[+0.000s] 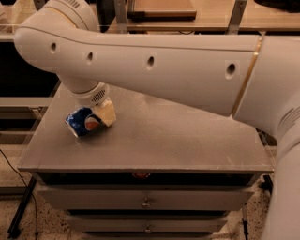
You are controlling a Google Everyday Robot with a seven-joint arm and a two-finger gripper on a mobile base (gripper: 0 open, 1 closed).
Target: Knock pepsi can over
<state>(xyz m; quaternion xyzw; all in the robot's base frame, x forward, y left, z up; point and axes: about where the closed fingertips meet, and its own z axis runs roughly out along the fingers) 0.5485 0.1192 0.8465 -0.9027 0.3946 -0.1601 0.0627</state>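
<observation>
The dark blue pepsi can (83, 122) lies tipped on its side on the left part of the grey cabinet top (187, 145), its round logo facing me. My gripper (104, 114) hangs from the white arm (154, 70) directly above and to the right of the can, with one cream fingertip (107, 112) touching the can's right side. The arm's wrist hides the rest of the gripper.
The cabinet has drawers (147, 202) below its front edge. A wooden shelf or table (187, 14) stands behind. A black cable (18, 187) runs along the floor at the left. The big white arm spans most of the upper view.
</observation>
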